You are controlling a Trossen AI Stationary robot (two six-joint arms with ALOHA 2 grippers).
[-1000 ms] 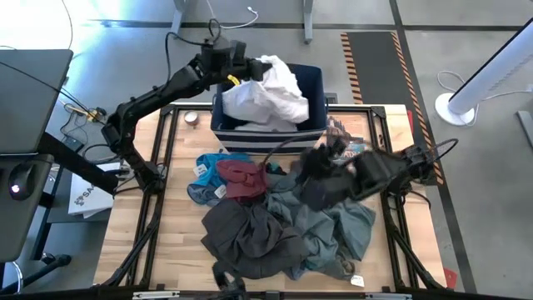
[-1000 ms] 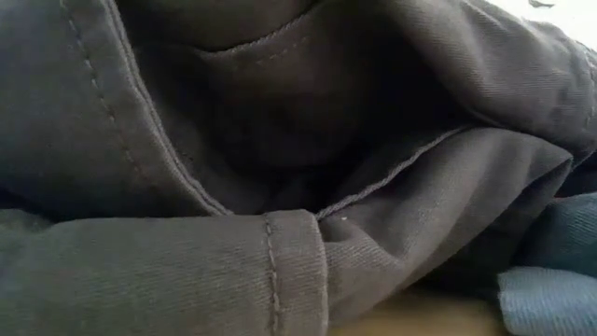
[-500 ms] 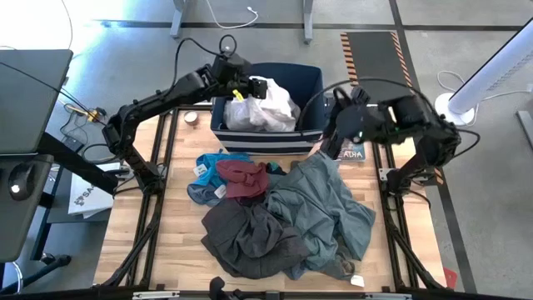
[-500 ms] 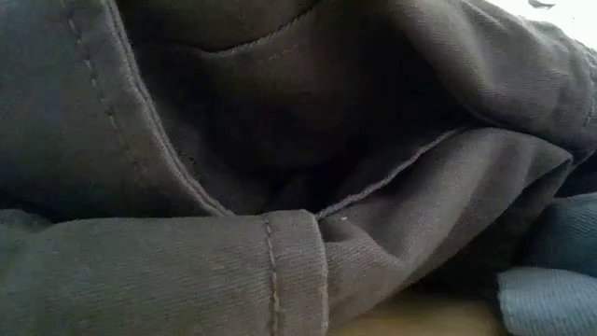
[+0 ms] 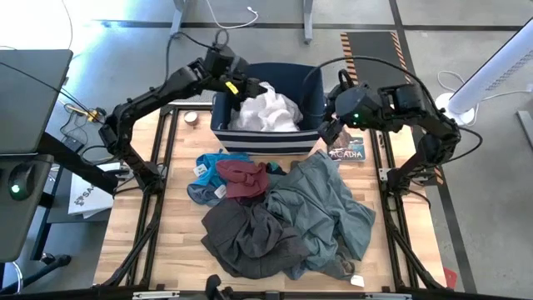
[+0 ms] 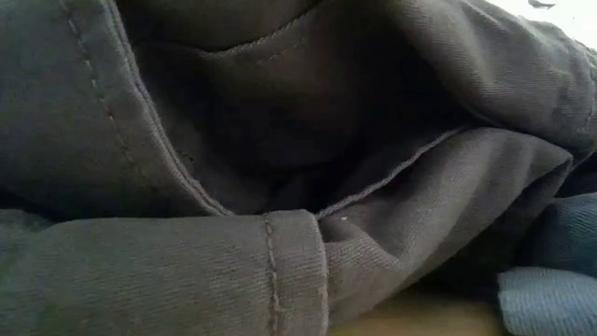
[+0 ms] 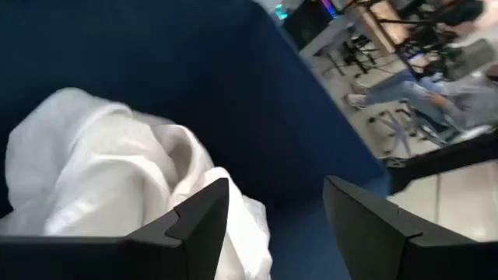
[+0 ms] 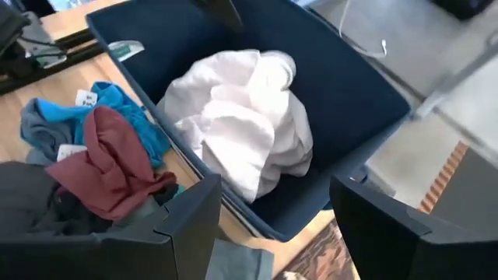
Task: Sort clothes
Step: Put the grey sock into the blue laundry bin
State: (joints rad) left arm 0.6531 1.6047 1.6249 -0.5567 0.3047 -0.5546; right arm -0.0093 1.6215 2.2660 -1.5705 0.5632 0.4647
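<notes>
A navy bin with white stripes stands at the table's far middle. A white garment lies bunched inside it. My left gripper hangs open over the bin's far left corner, just above the white garment. My right gripper is open at the bin's right end, above the table, with nothing between its fingers. On the table lie blue, maroon and grey-green clothes and dark grey trousers. The trousers fill the low view.
A printed booklet lies right of the bin, and a small round tin sits to its left. Black frame rails run along the table's sides. A seated person shows in the room beyond the bin.
My left gripper has tipped downward over the bin and let go of the white garment. The garment hung high and spread over the bin before; now it has dropped in, bunched. My right gripper has swung from above the clothes pile toward the far right, up beside the bin.
</notes>
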